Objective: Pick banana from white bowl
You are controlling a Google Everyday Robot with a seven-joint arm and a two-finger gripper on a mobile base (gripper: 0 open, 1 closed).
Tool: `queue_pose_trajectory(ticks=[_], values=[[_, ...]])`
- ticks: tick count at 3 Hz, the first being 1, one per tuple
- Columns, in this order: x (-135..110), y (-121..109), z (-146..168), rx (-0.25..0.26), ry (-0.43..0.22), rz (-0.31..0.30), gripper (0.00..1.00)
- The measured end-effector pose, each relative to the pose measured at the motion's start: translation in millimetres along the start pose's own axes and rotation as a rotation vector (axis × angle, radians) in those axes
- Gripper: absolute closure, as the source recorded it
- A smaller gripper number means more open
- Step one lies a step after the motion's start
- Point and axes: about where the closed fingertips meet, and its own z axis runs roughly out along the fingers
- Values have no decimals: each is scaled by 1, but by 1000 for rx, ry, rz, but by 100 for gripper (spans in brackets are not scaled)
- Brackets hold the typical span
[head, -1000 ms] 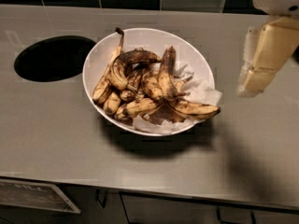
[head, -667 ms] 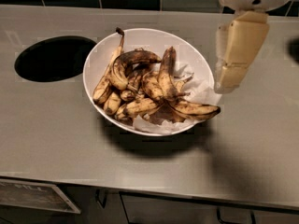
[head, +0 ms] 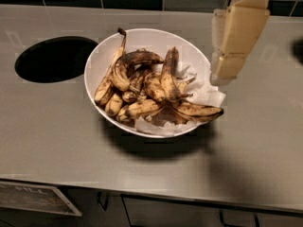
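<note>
The gripper [head: 222, 76] has shifted left and now hangs above the right rim of the white bowl [head: 151, 38]. I cannot tell whether it is open or closed. Nearest are the cabinet fronts [head: 156, 212], then the grey counter [head: 57, 141]. The one bowl holds roughly ten bananas on white paper [head: 208, 96]. The banana [head: 130, 58] arches at left-centre. One round hole [head: 56, 59] lies to the left. The arm descends from the far right, before the dark tiles [head: 132, 1].

We can read no text: a dark sign [head: 33, 200] below the front edge of the table [head: 57, 141] bears faint lettering we cannot make out, while the gripper [head: 223, 75] hangs above the right rim of the white bowl [head: 151, 40].
</note>
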Motion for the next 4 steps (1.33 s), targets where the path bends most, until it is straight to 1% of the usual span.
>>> queue_pose_trajectory(ticks=[1, 2, 3, 4], values=[[-23, -19, 9, -16, -9, -82, 0], [-41, -38, 32, -58, -29, -138, 0], [-50, -51, 63, -116, -46, -176, 0], [-61, -64, 104, -170, -85, -199, 0]])
